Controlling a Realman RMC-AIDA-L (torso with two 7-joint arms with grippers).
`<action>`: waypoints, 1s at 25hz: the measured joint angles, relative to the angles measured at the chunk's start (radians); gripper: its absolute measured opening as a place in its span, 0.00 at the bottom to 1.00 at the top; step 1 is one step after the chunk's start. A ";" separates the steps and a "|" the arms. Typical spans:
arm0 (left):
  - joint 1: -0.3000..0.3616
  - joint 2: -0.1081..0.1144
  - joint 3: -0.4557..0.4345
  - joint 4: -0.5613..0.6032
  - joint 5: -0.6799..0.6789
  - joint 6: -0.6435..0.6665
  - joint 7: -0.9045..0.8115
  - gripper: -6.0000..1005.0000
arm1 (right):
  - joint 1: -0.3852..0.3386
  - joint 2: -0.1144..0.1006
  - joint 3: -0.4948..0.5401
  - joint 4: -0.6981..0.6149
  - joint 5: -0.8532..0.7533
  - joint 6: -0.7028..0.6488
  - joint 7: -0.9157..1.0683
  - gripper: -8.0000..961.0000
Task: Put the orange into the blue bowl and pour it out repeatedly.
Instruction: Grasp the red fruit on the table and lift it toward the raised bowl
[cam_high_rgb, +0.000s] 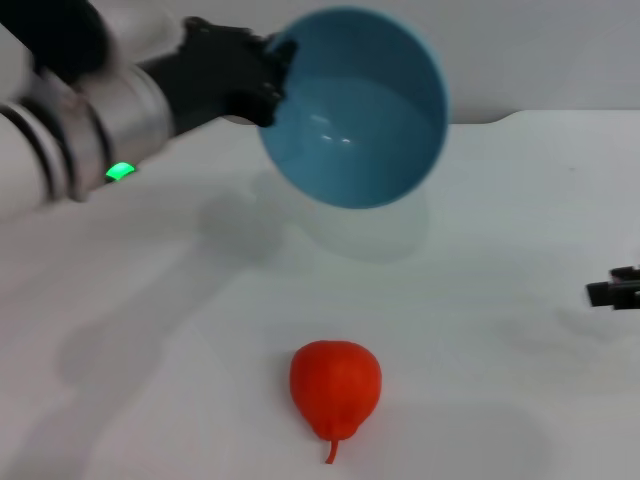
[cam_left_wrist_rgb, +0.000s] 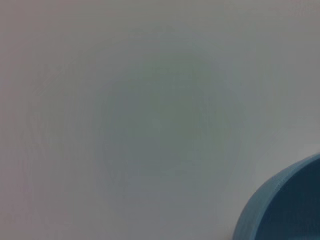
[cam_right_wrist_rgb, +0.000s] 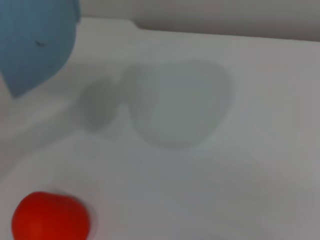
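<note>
One red pear (cam_high_rgb: 336, 388) on table (cam_high_rgb: 500, 300); left fingers (cam_high_rgb: 272, 80) clamp tipped blue bowl (cam_high_rgb: 355, 105) aloft; right fingers' state unclear.

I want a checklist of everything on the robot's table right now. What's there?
Surface: white table, bare apart from the fruit.
Job's things: blue bowl held off the table, tipped on its side, empty; red pear lying on the table nearer the robot.
Clutter: nothing seen.
Grippers: left end effector clamps the bowl's rim; right end effector just shows at the right edge.
Cables: nothing seen.
Surroundings: pale wall behind the table.
</note>
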 joint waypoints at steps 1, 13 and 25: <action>-0.016 0.000 -0.055 0.002 0.001 0.075 -0.045 0.00 | 0.003 0.000 -0.017 0.000 0.010 0.001 -0.017 0.48; -0.161 0.007 -0.597 0.011 0.068 0.869 -0.428 0.00 | 0.023 0.000 -0.269 0.055 0.222 0.048 -0.274 0.48; -0.164 0.008 -0.698 0.015 0.298 1.152 -0.505 0.00 | 0.224 -0.001 -0.555 0.250 0.205 0.147 -0.276 0.56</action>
